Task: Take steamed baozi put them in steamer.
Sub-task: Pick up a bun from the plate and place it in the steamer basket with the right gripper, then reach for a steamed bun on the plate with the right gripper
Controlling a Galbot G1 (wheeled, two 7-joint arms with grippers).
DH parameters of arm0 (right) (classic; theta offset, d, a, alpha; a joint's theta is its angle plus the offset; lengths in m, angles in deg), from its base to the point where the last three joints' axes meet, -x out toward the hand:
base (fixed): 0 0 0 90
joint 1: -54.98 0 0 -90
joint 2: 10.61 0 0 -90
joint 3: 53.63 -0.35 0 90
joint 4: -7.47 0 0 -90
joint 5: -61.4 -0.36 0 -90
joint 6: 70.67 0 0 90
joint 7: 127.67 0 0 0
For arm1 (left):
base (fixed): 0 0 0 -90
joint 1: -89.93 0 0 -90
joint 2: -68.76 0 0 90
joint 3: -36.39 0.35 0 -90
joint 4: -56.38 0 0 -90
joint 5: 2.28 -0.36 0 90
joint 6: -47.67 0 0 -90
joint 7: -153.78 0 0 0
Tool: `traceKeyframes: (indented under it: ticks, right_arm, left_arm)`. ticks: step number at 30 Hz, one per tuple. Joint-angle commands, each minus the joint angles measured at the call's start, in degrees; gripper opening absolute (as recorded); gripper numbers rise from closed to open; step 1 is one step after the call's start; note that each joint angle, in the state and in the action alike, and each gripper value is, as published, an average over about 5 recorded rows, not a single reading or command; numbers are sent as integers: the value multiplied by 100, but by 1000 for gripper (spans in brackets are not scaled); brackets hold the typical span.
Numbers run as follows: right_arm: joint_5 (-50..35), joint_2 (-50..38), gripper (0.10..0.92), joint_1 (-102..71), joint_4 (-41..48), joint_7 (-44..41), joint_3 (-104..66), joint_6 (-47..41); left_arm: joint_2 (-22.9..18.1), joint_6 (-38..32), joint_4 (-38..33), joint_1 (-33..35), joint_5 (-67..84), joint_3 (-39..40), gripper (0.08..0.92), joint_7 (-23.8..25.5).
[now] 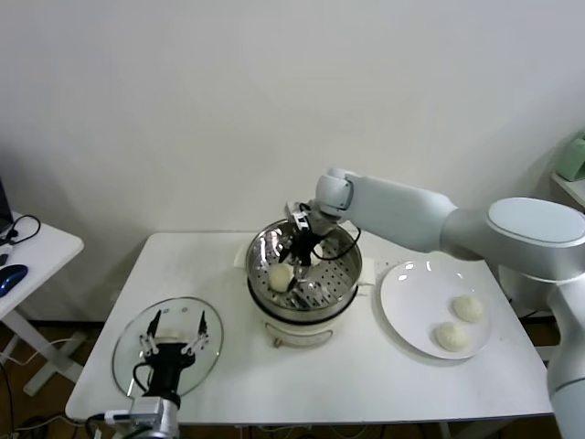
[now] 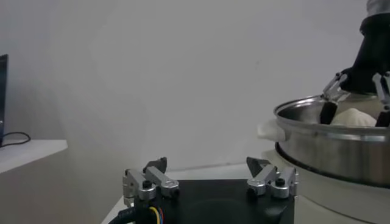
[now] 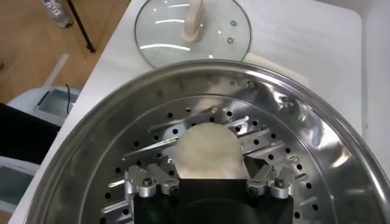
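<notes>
Bun (image 1: 280, 275) in steamer (image 1: 347, 271); glass lid (image 1: 128, 352) left, plate (image 1: 402, 311) right.

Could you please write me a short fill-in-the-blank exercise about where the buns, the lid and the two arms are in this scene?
1. The right pincer is lowered inside the shiny round stainless-steel ____, around one small cream-white dough bun.
2. The flat round white plate holds ____ dough buns.
3. The round glass lid lies on the white table beneath the ____ pincer.
4. That idle pincer's fingers are ____.

Missing words: steamer; two; left; open
</notes>
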Motion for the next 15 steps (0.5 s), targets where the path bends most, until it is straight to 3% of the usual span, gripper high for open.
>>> traceKeyframes:
  ticks: [1,15]
  right_arm:
    - [76,-535,823,425,-367,-221,-26,53]
    - [226,-3058,823,1573,-1880,-653,238,370]
  left_arm:
    - [96,-131,16,-31,75,-64,823,223]
    - [581,-315,-151,187,260,-92,823,288]
